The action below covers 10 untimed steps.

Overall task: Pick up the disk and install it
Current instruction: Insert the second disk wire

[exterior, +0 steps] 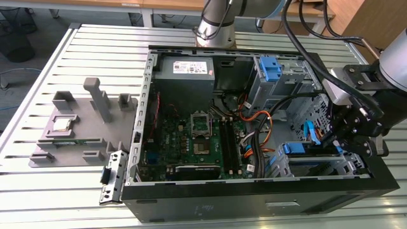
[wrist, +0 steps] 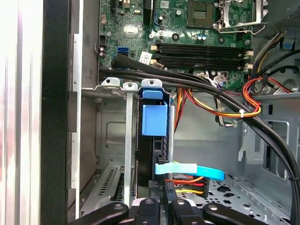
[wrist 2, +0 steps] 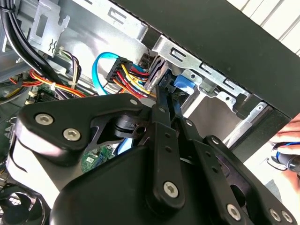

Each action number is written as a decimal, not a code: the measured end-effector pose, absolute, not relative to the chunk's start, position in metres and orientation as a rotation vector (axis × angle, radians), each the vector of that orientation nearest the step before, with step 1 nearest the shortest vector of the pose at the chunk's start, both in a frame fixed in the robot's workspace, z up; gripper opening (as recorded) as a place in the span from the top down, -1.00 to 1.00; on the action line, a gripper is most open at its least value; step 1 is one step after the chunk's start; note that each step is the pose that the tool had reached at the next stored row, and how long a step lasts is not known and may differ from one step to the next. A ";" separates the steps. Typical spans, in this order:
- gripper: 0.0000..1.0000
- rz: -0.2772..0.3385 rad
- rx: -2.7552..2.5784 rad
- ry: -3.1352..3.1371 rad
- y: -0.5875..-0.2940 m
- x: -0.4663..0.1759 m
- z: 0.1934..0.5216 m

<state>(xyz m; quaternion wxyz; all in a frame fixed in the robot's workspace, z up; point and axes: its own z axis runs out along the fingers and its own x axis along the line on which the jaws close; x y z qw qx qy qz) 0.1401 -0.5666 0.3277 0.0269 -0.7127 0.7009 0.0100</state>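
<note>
the open computer case (exterior: pixel 254 200) lies on a slatted table (exterior: pixel 95 47), its motherboard (exterior: pixel 197 138) exposed. at the exterior view's right the black gripper (exterior: pixel 346 138) reaches into the drive cage (wrist: pixel 112 122). the disk (wrist: pixel 153 119), blue bracket outward, stands on edge in a cage slot, directly ahead of the gripper in the first wrist view. the fingers (wrist 2: pixel 164 112) look drawn close together by the disk's edge; whether they grip it i cannot tell. a blue cable (wrist: pixel 197 169) crosses below.
</note>
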 end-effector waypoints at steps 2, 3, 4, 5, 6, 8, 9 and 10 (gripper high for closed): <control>0.65 0.033 -2.201 2.164 -0.567 0.140 0.327; 0.65 0.032 -2.201 2.164 -0.567 0.140 0.327; 0.54 0.032 -2.201 2.165 -0.567 0.140 0.327; 0.54 0.032 -2.201 2.165 -0.567 0.140 0.327; 0.54 0.031 -2.201 2.165 -0.567 0.140 0.327; 0.54 0.031 -2.202 2.165 -0.567 0.140 0.330; 0.54 0.031 -2.201 2.165 -0.567 0.140 0.332; 0.54 0.031 -2.201 2.165 -0.567 0.140 0.334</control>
